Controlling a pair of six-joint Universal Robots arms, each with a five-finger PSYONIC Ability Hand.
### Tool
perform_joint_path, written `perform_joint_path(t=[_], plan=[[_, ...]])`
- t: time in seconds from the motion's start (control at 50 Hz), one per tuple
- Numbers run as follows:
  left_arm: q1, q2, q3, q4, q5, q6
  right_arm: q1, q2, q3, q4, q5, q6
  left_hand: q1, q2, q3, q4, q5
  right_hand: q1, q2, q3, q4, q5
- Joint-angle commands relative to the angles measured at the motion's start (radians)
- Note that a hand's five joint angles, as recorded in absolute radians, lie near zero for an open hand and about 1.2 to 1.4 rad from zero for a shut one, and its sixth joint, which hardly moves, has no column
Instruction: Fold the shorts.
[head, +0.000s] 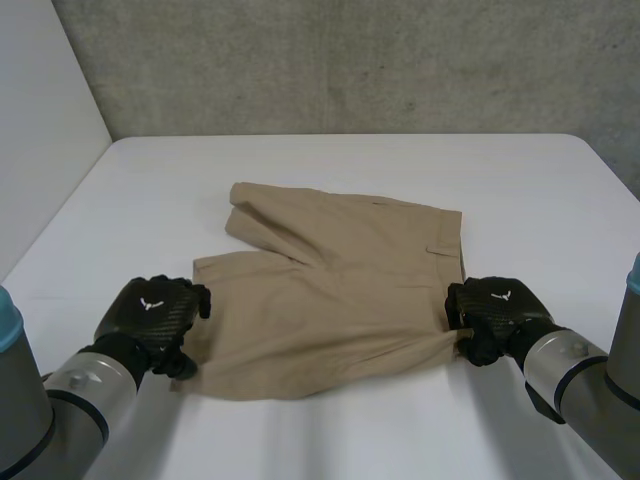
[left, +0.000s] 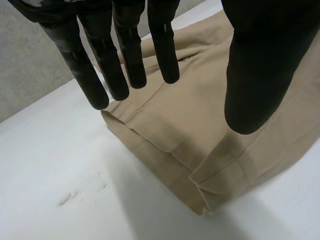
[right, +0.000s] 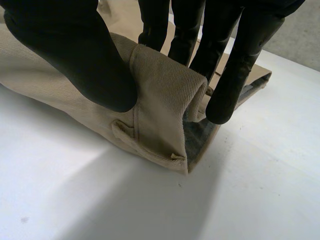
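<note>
Tan shorts (head: 340, 290) lie spread on the white table (head: 350, 160), waistband toward my right arm and legs toward my left. My left hand (head: 150, 315) hovers over the near leg's hem. In the left wrist view its fingers (left: 125, 55) hang straight above the hem (left: 200, 165) and grasp nothing. My right hand (head: 495, 310) is at the near waistband corner. The right wrist view has its thumb (right: 75, 50) and fingers pinching the waistband (right: 160, 90), and the corner is lifted and curled off the table.
A grey concrete wall (head: 350, 60) runs behind the table, and a pale panel (head: 40, 130) stands along its left side. Bare table surface surrounds the shorts on all sides.
</note>
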Motion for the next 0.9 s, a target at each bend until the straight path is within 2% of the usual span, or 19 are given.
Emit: perform_joint_path(t=[0.02,0.22,0.28,0.3,0.32,0.34,0.42,0.52,0.6,0.66,0.76,0.84,0.9], plan=[[0.000,-0.023,-0.007,-0.001,0.001,0.000,0.000,0.002,0.000,-0.001,-0.001,0.000,0.027,0.026,0.025,0.028,0.034,0.432,0.216,0.212,0.206,0.233],[0.000,-0.164,0.011,0.006,-0.002,0.008,0.000,0.002,0.002,-0.002,0.001,-0.009,0.041,0.041,0.040,0.043,0.048,0.432,0.216,0.212,0.206,0.233],[0.005,-0.197,0.036,0.006,-0.004,0.008,0.000,0.001,0.003,-0.001,0.001,-0.011,0.249,0.248,0.247,0.250,0.256,0.432,0.216,0.212,0.206,0.233],[0.006,-0.201,0.039,0.006,-0.004,0.008,0.000,-0.001,0.003,0.001,0.001,-0.012,0.395,0.394,0.394,0.396,0.402,0.432,0.216,0.212,0.206,0.233],[0.008,-0.201,0.040,0.006,-0.004,0.008,0.000,-0.001,0.003,0.001,0.001,-0.017,0.783,0.783,0.782,0.784,0.790,0.432,0.216,0.212,0.206,0.233],[0.009,-0.201,0.042,0.006,-0.004,0.008,-0.002,-0.001,0.003,0.002,0.001,-0.020,0.816,0.815,0.814,0.817,0.823,0.432,0.216,0.212,0.206,0.233],[0.006,-0.133,0.046,-0.010,-0.007,0.008,-0.002,-0.025,0.002,0.010,0.004,-0.063,0.816,0.815,0.814,0.817,0.823,0.432,0.216,0.212,0.206,0.233],[0.002,0.077,0.042,-0.048,-0.004,0.005,0.000,-0.128,-0.011,0.100,0.010,-0.210,0.816,0.815,0.814,0.817,0.823,0.432,0.216,0.212,0.206,0.233],[0.008,0.222,0.063,-0.128,-0.001,0.009,-0.002,-0.280,-0.063,0.258,0.023,-0.371,0.816,0.815,0.814,0.817,0.823,0.432,0.216,0.212,0.206,0.233],[0.008,0.300,0.098,-0.223,0.001,0.008,0.000,-0.355,-0.097,0.316,0.021,-0.419,0.816,0.815,0.814,0.817,0.823,0.432,0.216,0.212,0.206,0.233],[0.005,0.343,0.126,-0.327,0.004,0.009,0.003,-0.435,-0.163,0.427,0.021,-0.463,0.816,0.815,0.814,0.817,0.823,0.432,0.216,0.212,0.206,0.233],[0.013,0.317,0.106,-0.326,0.004,0.014,0.006,-0.417,-0.166,0.468,0.018,-0.469,0.816,0.815,0.814,0.817,0.823,0.432,0.216,0.212,0.206,0.233],[0.011,0.212,0.098,-0.304,0.001,0.015,0.009,-0.331,-0.161,0.467,0.018,-0.477,0.816,0.815,0.814,0.817,0.823,0.432,0.216,0.212,0.206,0.233]])
